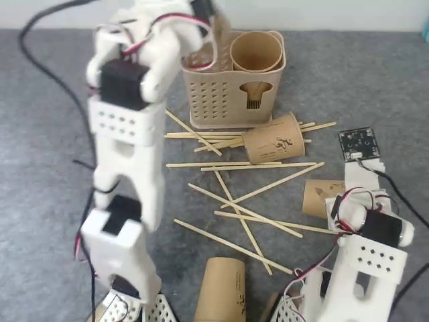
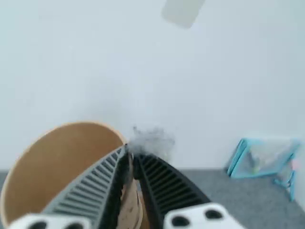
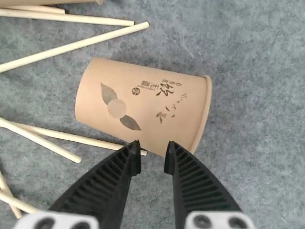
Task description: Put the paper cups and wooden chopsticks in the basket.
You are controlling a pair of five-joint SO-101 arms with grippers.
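Observation:
My left gripper (image 2: 129, 160) is shut on the rim of a brown paper cup (image 2: 57, 167), with the cup wall pinched between its fingers. From above, that arm holds the cup (image 1: 220, 40) over the left compartment of the beige basket (image 1: 228, 100). Another cup (image 1: 256, 51) stands in the right compartment. More cups lie on their sides on the table: one (image 1: 271, 139) in front of the basket, one (image 1: 323, 196) to the right, one (image 1: 221, 292) at the near edge. Wooden chopsticks (image 1: 241, 191) lie scattered between them. My right gripper (image 3: 152, 153) hangs slightly open just short of a lying cup (image 3: 143, 107).
Grey felt covers the table (image 1: 53, 188). Chopsticks (image 3: 71, 45) lie beside the cup under my right gripper. A blue-framed object (image 2: 262, 160) stands on the table by the white wall, beyond the basket. The right arm's body (image 1: 369, 261) takes up the near right corner.

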